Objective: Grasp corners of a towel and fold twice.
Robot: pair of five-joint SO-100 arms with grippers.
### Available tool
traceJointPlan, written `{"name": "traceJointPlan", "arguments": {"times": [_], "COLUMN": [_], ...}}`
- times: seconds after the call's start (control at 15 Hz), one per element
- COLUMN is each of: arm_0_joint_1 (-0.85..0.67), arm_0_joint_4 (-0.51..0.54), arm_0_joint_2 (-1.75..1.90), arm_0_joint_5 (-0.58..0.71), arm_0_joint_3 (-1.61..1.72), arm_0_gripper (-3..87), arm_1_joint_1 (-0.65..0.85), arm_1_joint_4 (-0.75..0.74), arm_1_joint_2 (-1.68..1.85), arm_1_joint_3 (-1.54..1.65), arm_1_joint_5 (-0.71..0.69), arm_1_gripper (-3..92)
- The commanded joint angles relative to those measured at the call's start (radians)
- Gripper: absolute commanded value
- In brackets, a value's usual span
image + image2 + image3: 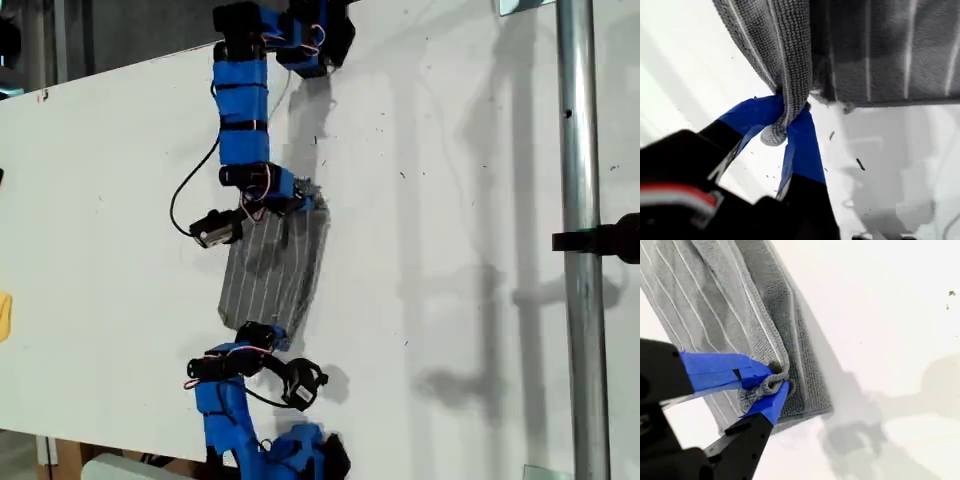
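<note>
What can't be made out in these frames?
- Towel corners, exterior view: the arms cover both ends.
- Which arm carries my first gripper or my second gripper: the wrist views are too close to match.
- Layers of towel: folds overlap in both wrist views.
- Pinched tips: bunched between blue fingers.

No readable text, label, brand, number or sign in any view.

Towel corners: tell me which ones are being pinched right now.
The corner bunched in my first gripper and the corner in my second gripper. The towel's others in view lie free on the table.
</note>
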Motion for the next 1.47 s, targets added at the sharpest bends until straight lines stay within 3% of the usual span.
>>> {"name": "traceJointPlan", "arguments": {"times": [0.0,0.33,0.73,1.0,1.4], "arm_0_joint_1": [-0.167,-0.411,-0.534,-0.477,-0.365], "arm_0_joint_4": [0.032,0.126,0.091,0.104,0.107], "arm_0_joint_2": [-0.133,-0.482,-0.367,-0.365,-0.38], "arm_0_joint_5": [0.161,0.357,0.394,0.374,0.313], "arm_0_joint_3": [-0.193,-0.706,-0.727,-0.675,-0.528], "arm_0_gripper": [-2.9,-2.9,-2.9,-2.8,-2.8], "arm_1_joint_1": [0.16,0.456,0.638,0.537,0.33], "arm_1_joint_4": [0.014,0.0,-0.028,0.029,-0.077], "arm_1_joint_2": [0.114,0.126,0.253,0.295,0.27], "arm_1_joint_3": [0.026,0.025,-0.107,0.023,0.319], "arm_1_joint_5": [-0.081,-0.308,-0.494,-0.396,-0.192], "arm_1_gripper": [-0.3,-0.3,-0.3,-0.3,-0.3]}}
